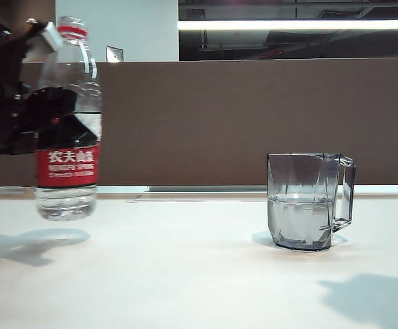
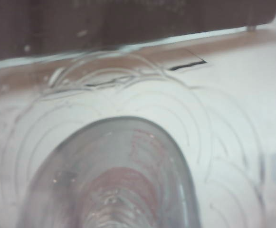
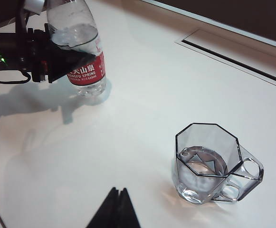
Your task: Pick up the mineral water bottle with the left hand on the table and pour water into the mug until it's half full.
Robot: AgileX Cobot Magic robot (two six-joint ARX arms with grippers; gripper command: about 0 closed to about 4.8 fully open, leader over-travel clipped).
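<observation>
My left jaws clench the red-labelled mineral water bottle upright, well apart from the half-filled mug; my right jaws are shut.

Partition: brown panel standing across the far edge of the desk, filling the middle of the exterior view.
Ceiling light: long bright strip above the partition, lit.
Wall: pale surface behind the partition, upper left.
Small object on partition top: tilted, light-edged; perhaps a card or screen, too small to tell.
</observation>
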